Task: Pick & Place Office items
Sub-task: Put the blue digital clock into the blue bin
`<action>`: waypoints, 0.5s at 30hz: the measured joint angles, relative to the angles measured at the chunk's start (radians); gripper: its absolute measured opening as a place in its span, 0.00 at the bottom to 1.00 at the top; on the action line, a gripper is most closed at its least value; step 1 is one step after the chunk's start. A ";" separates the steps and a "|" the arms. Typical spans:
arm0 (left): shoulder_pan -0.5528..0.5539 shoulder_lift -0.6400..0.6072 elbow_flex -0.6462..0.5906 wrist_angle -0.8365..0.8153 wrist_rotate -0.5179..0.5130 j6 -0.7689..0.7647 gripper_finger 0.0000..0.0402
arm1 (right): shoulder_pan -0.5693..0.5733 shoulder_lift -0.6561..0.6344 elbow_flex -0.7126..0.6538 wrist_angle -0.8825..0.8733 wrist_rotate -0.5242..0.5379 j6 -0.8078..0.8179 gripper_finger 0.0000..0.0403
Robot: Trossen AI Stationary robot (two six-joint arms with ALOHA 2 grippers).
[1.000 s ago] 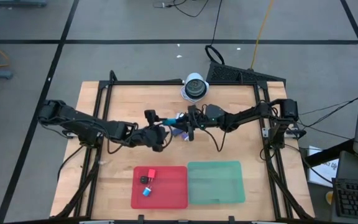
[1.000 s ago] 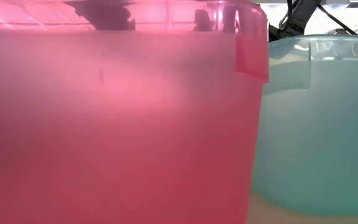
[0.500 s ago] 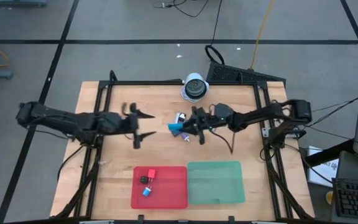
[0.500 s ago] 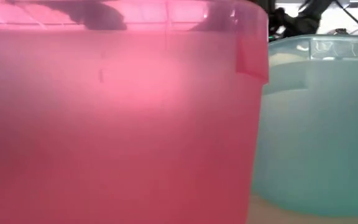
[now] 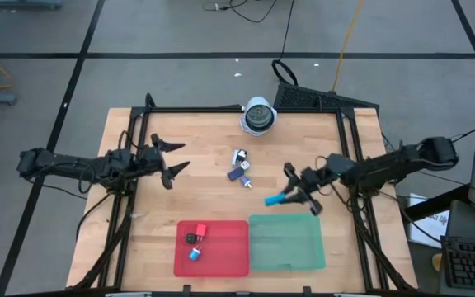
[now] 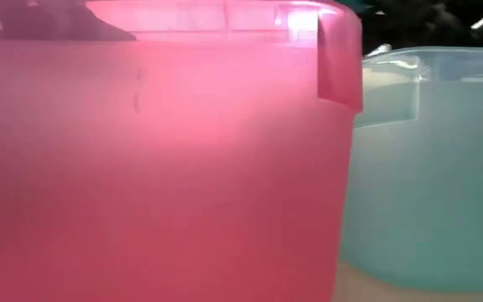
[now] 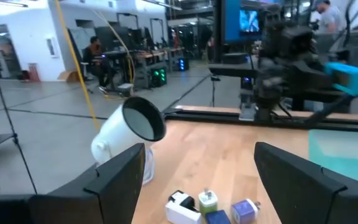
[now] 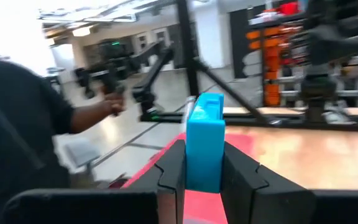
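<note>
My right gripper (image 5: 292, 195) is shut on a bright blue block (image 5: 275, 200), hovering just beyond the far edge of the green tray (image 5: 287, 244). In the right wrist view the blue block (image 8: 205, 138) stands between the fingers. My left gripper (image 5: 171, 162) is open, at the table's left, touching nothing. A few small items (image 5: 241, 168) in white, blue and green lie on the wood at mid-table; the left wrist view shows these items (image 7: 208, 204) ahead of the open gripper (image 7: 197, 186). The red tray (image 5: 229, 262) holds a red piece (image 5: 201, 231), a black piece (image 5: 191, 238) and a blue piece (image 5: 195, 254). My right gripper pinches the blue block by its two flat sides (image 8: 194, 155) between both fingers (image 8: 174, 171). The fingers point roughly level toward the table's left. The block juts out beyond the fingertips and is lifted clear of the table.
A round white-and-grey domed object (image 5: 258, 115) stands at the far edge, and it (image 7: 129, 132) also shows in the left wrist view. The red and green trays sit side by side at the near edge and fill the low view. Bare wood lies between the arms and the trays.
Both grippers met at mid-table a second ago. My left gripper has drawn back toward the table's left edge. My right gripper has carried the blue block away from the cluster, toward the near right, to just beyond the green tray.
</note>
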 joint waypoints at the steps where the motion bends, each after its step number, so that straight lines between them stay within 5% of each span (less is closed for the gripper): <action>1: 0.003 -0.004 -0.006 0.004 0.000 -0.002 0.76 | 0.020 -0.016 -0.025 0.005 0.000 0.000 0.14; 15: 0.024 0.011 -0.012 0.003 -0.013 -0.029 0.74 | 0.306 -0.025 -0.091 -0.064 0.066 -0.021 0.14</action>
